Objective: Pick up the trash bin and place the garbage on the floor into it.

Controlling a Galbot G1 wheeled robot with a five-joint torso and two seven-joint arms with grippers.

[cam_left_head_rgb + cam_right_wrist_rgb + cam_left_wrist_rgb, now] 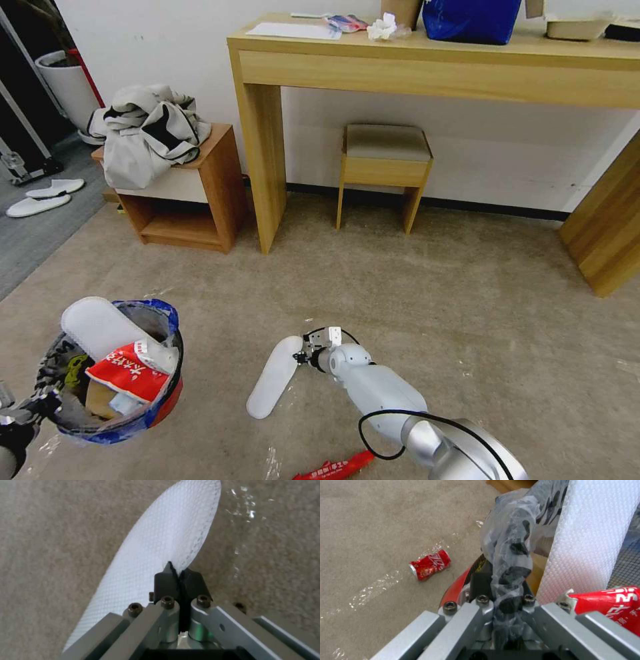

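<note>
The red trash bin (163, 407), lined with clear plastic, hangs at the lower left. My left gripper (39, 404) is shut on its rim and bag (506, 555). Inside it are a white slipper (100, 327) and a red wrapper (127, 373). On the beige carpet floor (433, 293) lies another white slipper (272, 387). My right gripper (298, 358) is shut on that slipper's edge, and the black fingertips (163, 580) pinch the white textured sole (166, 537). A red wrapper (333, 468) lies at the near edge. A crushed red can (430, 564) lies on the carpet beside the bin.
A wooden desk (267, 133) stands along the wall with a small stool (385, 170) under it. A low side table (200, 200) carrying clothes (147, 130) stands to its left. A pair of white slippers (43, 197) lies on grey flooring at far left.
</note>
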